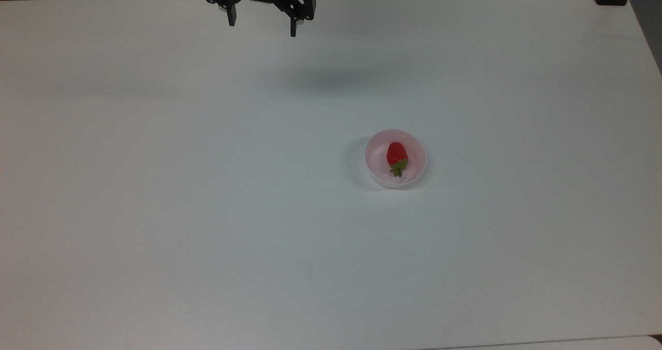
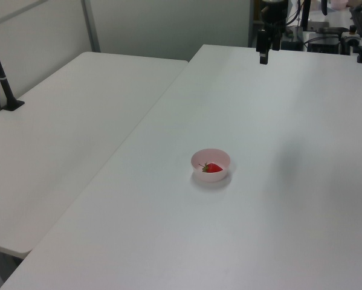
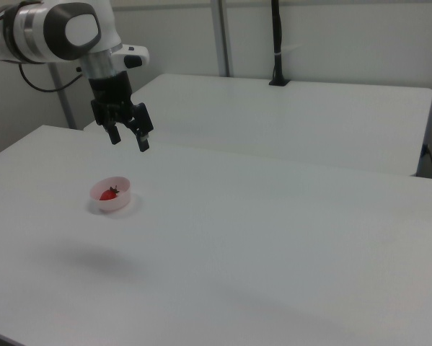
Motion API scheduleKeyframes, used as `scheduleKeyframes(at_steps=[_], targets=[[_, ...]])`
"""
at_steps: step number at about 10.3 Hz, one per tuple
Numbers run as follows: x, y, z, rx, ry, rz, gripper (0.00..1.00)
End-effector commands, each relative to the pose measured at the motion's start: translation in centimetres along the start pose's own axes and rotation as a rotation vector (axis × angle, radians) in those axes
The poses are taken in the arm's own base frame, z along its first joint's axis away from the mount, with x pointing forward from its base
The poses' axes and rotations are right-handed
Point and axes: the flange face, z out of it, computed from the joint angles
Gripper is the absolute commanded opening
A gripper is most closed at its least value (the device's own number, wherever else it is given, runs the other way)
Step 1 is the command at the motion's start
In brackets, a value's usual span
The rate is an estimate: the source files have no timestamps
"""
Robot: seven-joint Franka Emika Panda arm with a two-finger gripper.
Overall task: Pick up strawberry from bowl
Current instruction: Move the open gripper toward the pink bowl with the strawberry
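The white counter (image 1: 155,210) is wide and bare on all sides of the bowl (image 1: 373,169), which stands well away from every edge. A second counter (image 3: 331,122) stands beside it in the right view. The gripper (image 1: 261,25) hangs in the air near the far edge in the top view, well apart from the bowl, its fingers spread with nothing between them. The strawberry (image 1: 396,154) lies inside the pink bowl, its green cap toward the top view's bottom.
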Motion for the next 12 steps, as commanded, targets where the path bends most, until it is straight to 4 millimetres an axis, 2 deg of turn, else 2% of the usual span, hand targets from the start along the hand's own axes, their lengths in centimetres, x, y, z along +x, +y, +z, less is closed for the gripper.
scheduleKeyframes(at_steps=[1, 8, 12], targets=[[0.4, 0.9, 0.3, 0.008, -0.009, -0.004, 1.00], [0.7, 0.8, 0.7, 0.009, -0.014, -0.003, 1.00], [3.5, -1.9, 3.6, 0.039, 0.043, -0.015, 1.00]])
